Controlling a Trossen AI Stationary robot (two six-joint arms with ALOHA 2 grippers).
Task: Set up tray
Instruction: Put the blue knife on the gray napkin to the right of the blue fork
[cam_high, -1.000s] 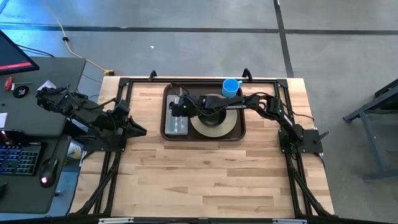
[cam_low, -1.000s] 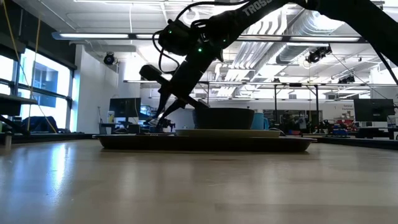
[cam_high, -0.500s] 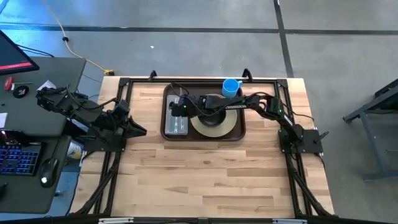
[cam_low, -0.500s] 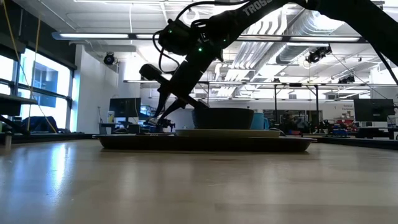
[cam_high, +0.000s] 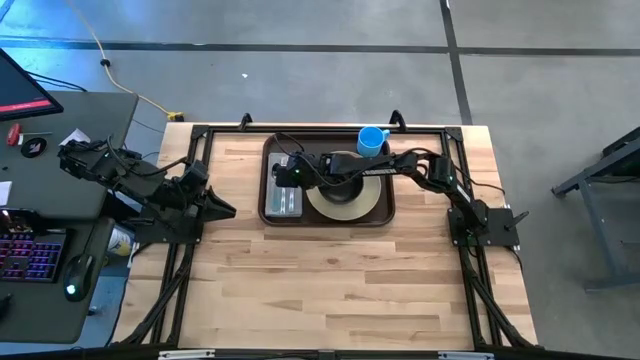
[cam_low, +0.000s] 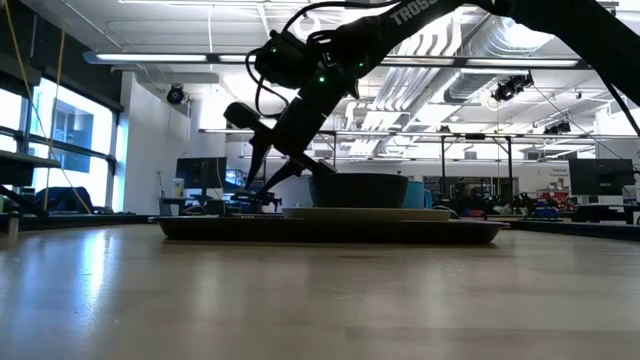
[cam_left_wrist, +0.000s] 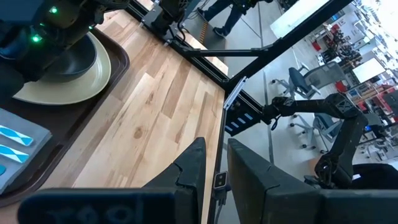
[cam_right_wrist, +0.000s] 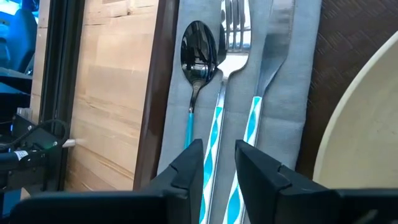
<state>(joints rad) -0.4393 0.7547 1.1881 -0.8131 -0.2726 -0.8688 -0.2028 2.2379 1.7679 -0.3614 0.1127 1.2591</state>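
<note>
A: Tray (cam_high: 328, 216) sits at the far middle of the desk (cam_high: 330, 280), flat. On it: plate (cam_high: 345, 203) with a dark bowl (cam_low: 360, 189), grey napkin (cam_high: 285, 200) at the tray's left end. Blue cup (cam_high: 371, 140) just inside the far rim.

B: Cutlery?

A: Spoon (cam_right_wrist: 196, 62), fork (cam_right_wrist: 229, 43) and knife (cam_right_wrist: 268, 56) lie side by side on the napkin, blue-patterned handles toward the right gripper (cam_right_wrist: 217, 168).

B: Where is that gripper?

A: Over the napkin, arm reaching across the plate. Jaws slightly parted, a narrow gap, grasping nothing; the fork handle runs under the gap.

B: Change from a second ago?

A: Small. In the low view the right gripper (cam_low: 262, 172) has opened a little over the tray's left end. Tray, plate, cup unmoved.

B: Left arm?

A: Left gripper (cam_left_wrist: 214, 165) parked at the desk's left edge, unchanged. Jaws nearly closed, a slim gap, holding nothing.
</note>
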